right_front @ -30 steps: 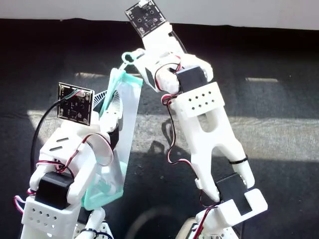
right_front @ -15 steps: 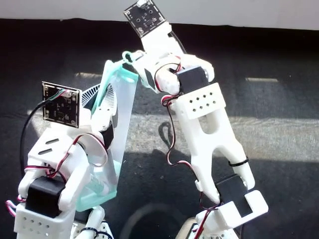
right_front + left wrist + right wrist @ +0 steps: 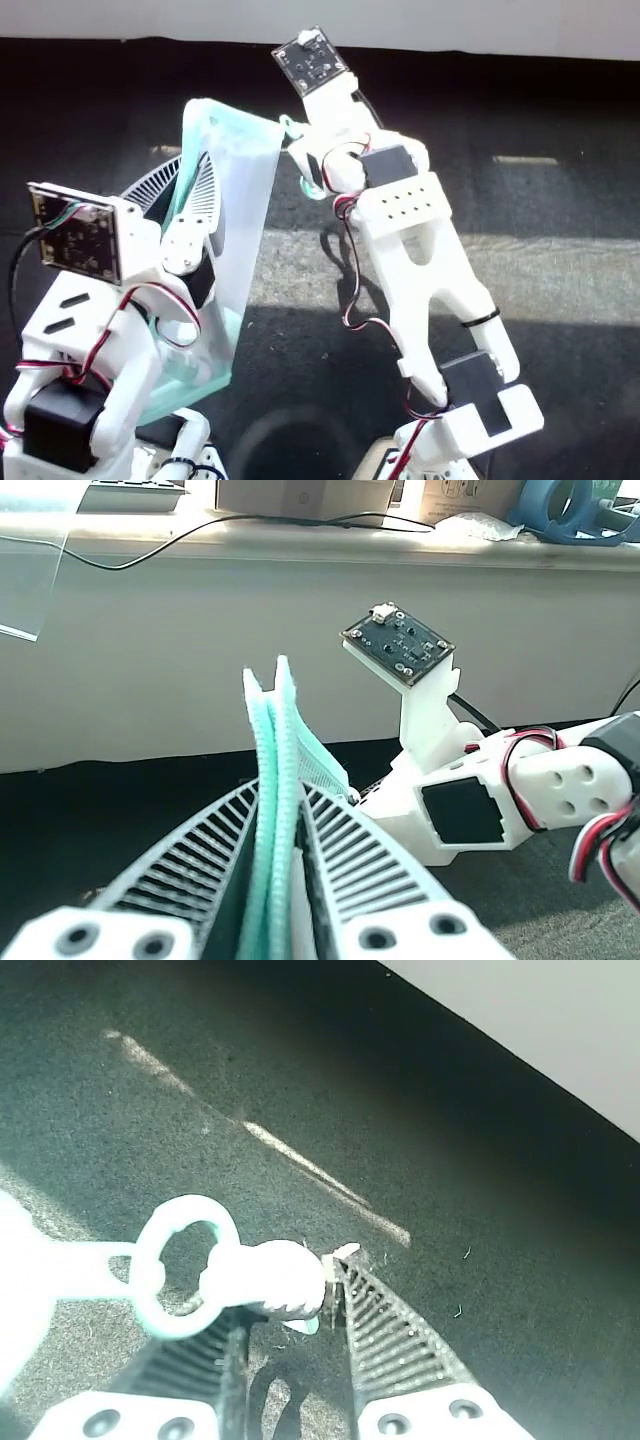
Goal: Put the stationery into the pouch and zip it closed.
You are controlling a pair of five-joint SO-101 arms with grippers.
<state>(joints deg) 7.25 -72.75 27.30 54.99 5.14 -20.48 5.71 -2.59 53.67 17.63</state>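
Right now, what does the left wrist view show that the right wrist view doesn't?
Left wrist view: the left gripper clamped on the teal zipper edge of the pouch, with the right arm beyond. Right wrist view: the right gripper pinching the ring-shaped zipper pull. Both: the dark table and pale wall.

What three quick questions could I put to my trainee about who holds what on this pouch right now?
1. True or false: the pouch lies flat, untouched.
2. What does the right gripper pinch? A pen; B zipper pull; C cable.
3. Which part of the pouch does the left gripper clamp?
Key: 1 false, both grippers hold it upright; 2 B; 3 its teal zipper edge.
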